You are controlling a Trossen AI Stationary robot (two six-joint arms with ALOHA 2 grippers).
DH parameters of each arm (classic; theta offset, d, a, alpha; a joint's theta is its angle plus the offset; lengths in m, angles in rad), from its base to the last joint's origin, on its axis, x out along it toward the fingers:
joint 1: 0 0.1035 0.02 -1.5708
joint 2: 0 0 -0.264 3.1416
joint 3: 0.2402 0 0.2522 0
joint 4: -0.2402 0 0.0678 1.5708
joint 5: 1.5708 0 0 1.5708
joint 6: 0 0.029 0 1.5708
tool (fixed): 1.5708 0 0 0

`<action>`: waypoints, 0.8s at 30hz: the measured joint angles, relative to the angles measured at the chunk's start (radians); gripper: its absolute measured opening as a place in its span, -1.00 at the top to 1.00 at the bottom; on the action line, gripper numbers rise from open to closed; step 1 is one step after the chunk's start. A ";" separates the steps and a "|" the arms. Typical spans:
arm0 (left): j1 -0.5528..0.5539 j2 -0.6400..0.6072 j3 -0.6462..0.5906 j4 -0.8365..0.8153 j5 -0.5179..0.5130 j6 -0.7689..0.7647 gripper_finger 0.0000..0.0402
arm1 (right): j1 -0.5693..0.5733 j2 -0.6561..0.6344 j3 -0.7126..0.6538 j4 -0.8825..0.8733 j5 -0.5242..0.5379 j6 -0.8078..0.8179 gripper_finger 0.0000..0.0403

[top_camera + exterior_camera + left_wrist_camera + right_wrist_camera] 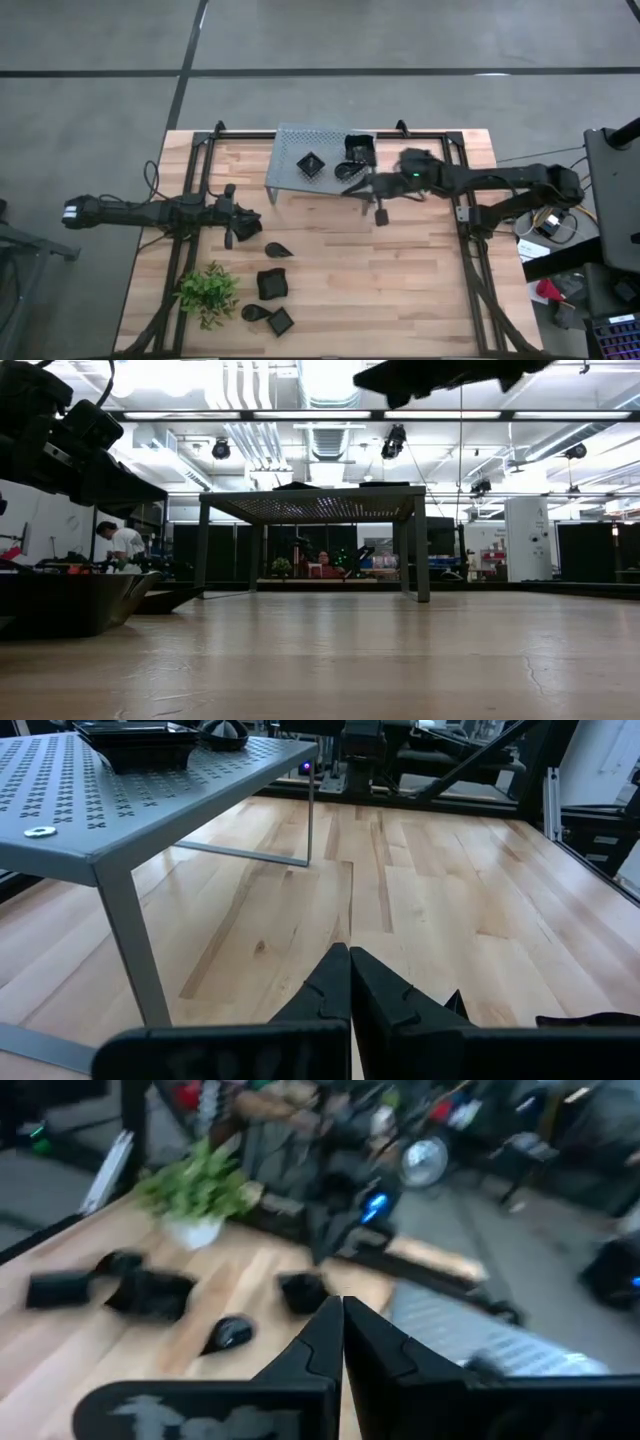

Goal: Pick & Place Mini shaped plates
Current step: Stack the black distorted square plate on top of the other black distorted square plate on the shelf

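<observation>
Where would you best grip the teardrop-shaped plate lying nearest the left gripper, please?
Probably from straight above, closing on the raised rim across the rounded body of the teardrop plate. It lies flat and alone on the table, and the pointed tail looks too narrow. The left gripper is closest.

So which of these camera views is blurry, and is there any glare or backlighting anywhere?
Right wrist view: smeared all over, so the green plant and the dark plates are soft blobs. Left wrist view: crisp on the grey rack and the wood grain. Low view: bright ceiling strip lights backlight the scene, so the rack reads as a silhouette. High view: evenly lit, no glare.
</observation>
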State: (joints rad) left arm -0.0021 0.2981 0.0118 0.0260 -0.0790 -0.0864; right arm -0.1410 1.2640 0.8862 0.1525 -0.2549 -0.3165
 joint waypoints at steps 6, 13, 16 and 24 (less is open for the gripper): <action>0.000 0.000 0.000 0.000 0.000 0.000 1.00 | 0.000 -0.153 -0.148 0.111 0.105 0.010 0.96; 0.000 0.000 0.000 0.000 0.000 0.000 1.00 | 0.000 -0.332 -0.278 0.120 0.105 0.058 0.96; 0.000 0.000 0.000 0.000 0.000 0.000 1.00 | -0.001 -0.410 -0.338 0.148 0.106 0.087 0.96; 0.000 0.000 0.000 0.000 0.000 0.000 1.00 | 0.000 -0.601 -0.460 0.151 0.099 0.160 0.96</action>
State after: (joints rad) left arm -0.0021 0.2981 0.0120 0.0259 -0.0791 -0.0864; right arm -0.1414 0.6634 0.4266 0.3039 -0.1562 -0.1570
